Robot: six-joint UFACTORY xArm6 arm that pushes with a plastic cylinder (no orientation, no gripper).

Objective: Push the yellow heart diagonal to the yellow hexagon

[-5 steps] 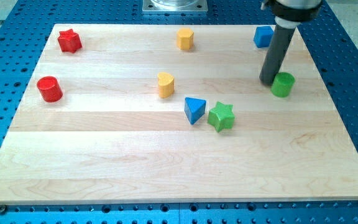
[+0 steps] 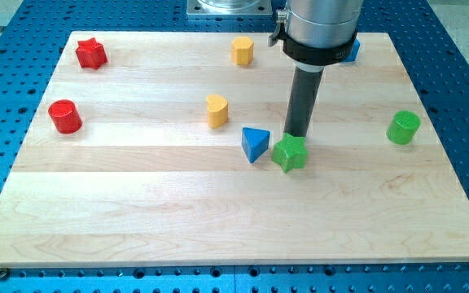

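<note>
While the dark rod stands upright over the middle of the wooden surface point(image 2: 137, 203), my tip point(image 2: 298, 135) meets the top edge of the green star point(image 2: 290, 152), touching it or just short of it. No pincer is fitted to this arm, so nothing is clenched or grasped; only the rod's end bears on the surface. Taking the green star as the landmark, the blue triangle point(image 2: 255, 144) sits just beside it toward the view's left. Farther up and to the left of the star stands the yellow heart point(image 2: 216, 111), well apart from my tip. Directly above that, near the view's top edge, is the yellow hexagon point(image 2: 243, 50), so the heart lies below it and slightly left. Well to the star's right, a little higher, rests the green cylinder point(image 2: 403, 128). Up and right of the star, a blue block point(image 2: 352, 51) peeks out from behind the arm's body, its shape hidden. Far left of the star are the red cylinder point(image 2: 65, 116) and, nearer the top corner, the red star point(image 2: 91, 54).
</note>
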